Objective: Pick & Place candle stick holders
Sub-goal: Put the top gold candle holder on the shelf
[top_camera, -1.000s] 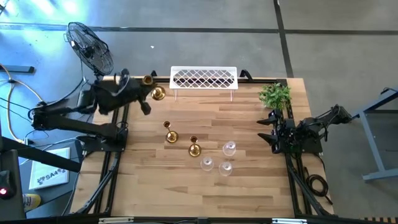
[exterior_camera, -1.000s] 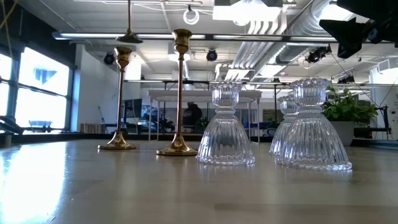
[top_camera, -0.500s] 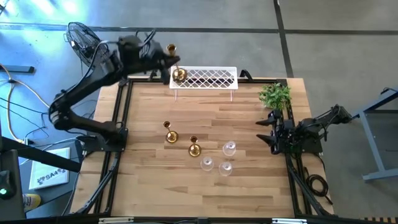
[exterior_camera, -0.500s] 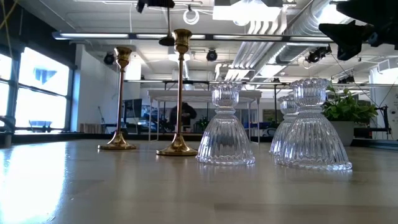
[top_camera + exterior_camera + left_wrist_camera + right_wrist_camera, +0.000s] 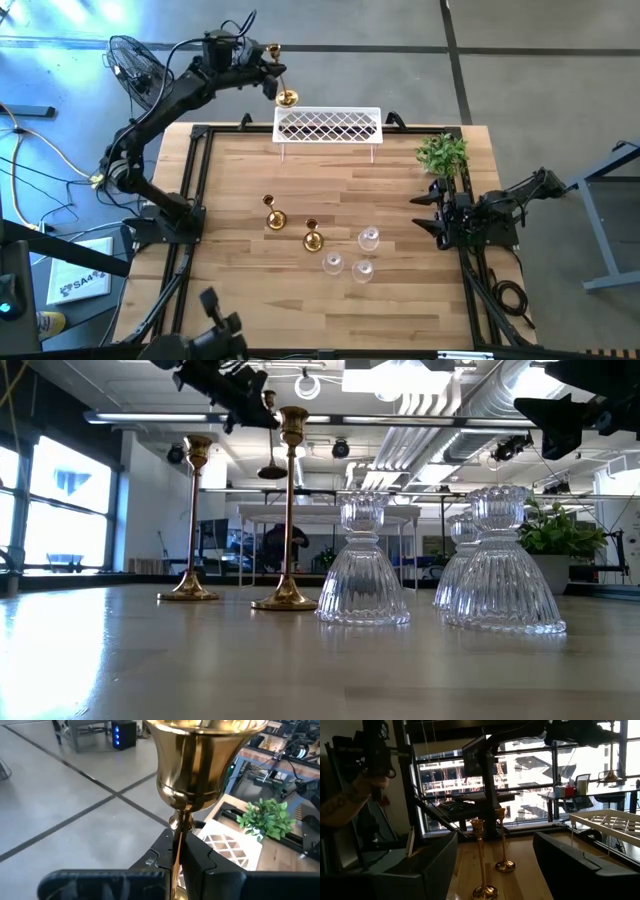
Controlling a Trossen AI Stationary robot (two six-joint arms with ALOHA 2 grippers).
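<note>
My left gripper (image 5: 268,72) pinches the stem of 1 gold holder (image 5: 282,84), held in the air past the table's far edge, just behind the left end of the white rack (image 5: 328,125). 2 gold holders (image 5: 273,213) and 3 glass holders (image 5: 352,255) stand mid-table. My right gripper (image 5: 425,210) waits at the right edge, fingers spread.

Two slim shiny gold candle stick holders (image 5: 289,510) stand upright on the pale wooden worktop (image 5: 300,670), beside three clear ribbed glass holders (image 5: 362,565). A dark tool (image 5: 235,390), seemingly the left arm's, hangs above.
</note>
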